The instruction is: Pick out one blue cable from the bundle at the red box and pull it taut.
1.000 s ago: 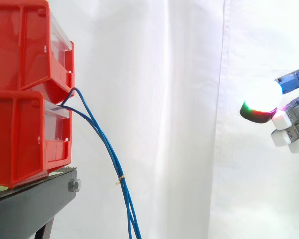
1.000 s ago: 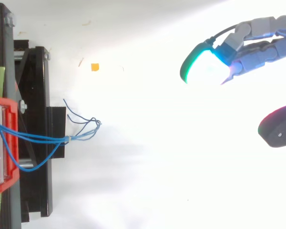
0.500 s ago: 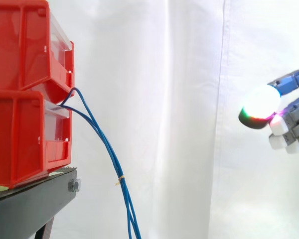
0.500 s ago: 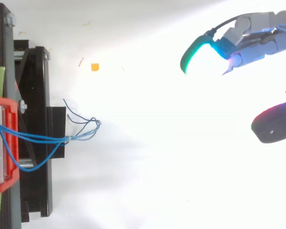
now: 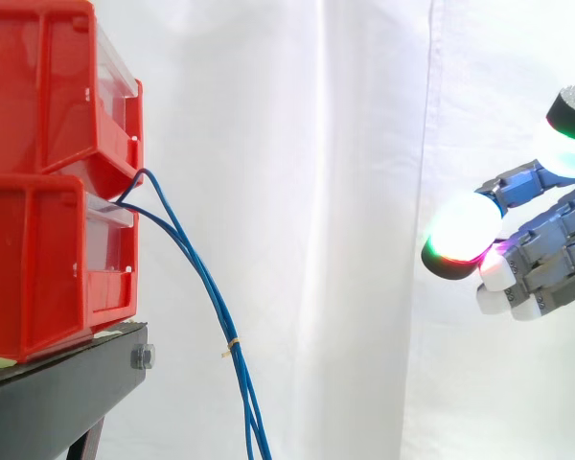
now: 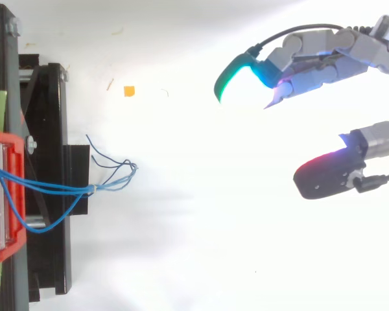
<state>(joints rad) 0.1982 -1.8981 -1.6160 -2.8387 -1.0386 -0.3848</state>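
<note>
Thin blue cables (image 5: 203, 280) come out between the two stacked red bins (image 5: 48, 182) and hang down in front of the black stand (image 5: 67, 393), tied together partway down. From above, the blue cables (image 6: 58, 189) loop off the red bin (image 6: 0, 194) and end in loose tips. My hand (image 5: 541, 259) is far to the right of the cables, in the air, with its fingers (image 6: 311, 55) stretched toward the bins and the thumb (image 6: 327, 176) held apart. Nothing is between them. The pads glow white, green and red.
A white curtain hangs behind the work. A small orange scrap (image 6: 128, 91) lies on the white floor near the stand. Wide free space separates my hand from the cables.
My hand has moved left toward the bins and cables, showing more of itself in both views. The cables hang as before.
</note>
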